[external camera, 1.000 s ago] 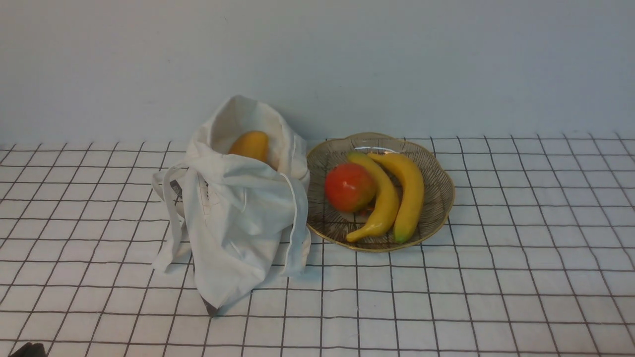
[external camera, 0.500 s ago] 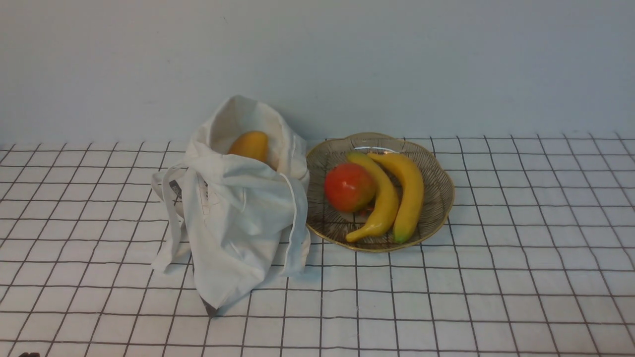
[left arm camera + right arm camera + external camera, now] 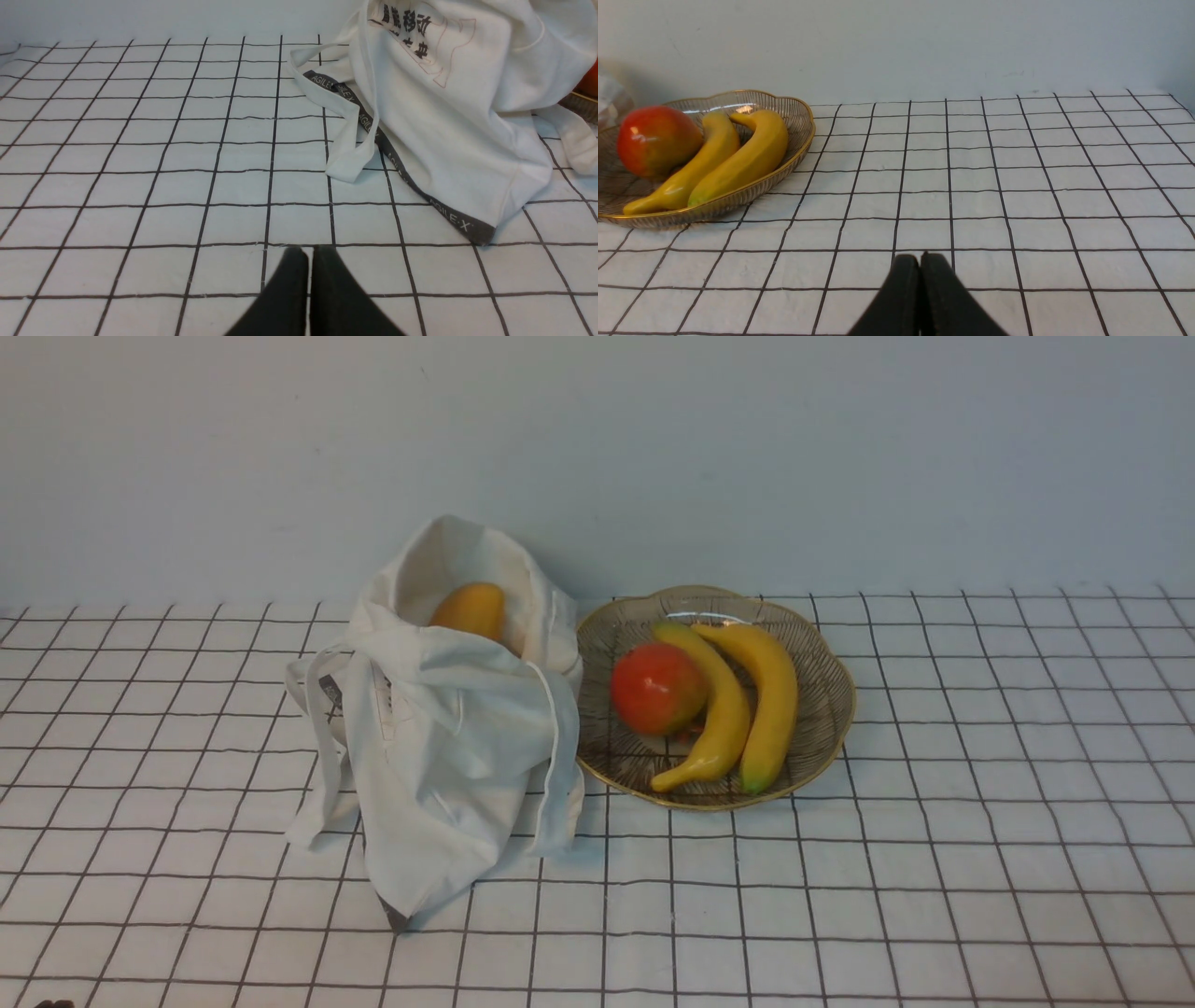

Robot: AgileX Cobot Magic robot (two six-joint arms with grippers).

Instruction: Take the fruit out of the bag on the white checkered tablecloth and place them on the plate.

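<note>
Low over the white checkered tablecloth (image 3: pixel 140 186), both end effectors pinched together.

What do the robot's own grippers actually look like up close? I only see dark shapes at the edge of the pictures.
Little of them shows. The left gripper appears as two plain matte black fingers, broad at the base and tapering to narrow rounded tips. The right gripper looks the same: two smooth black tapering fingers. No cables, markings or labels show, and the arms themselves lie outside the wrist views.
</note>
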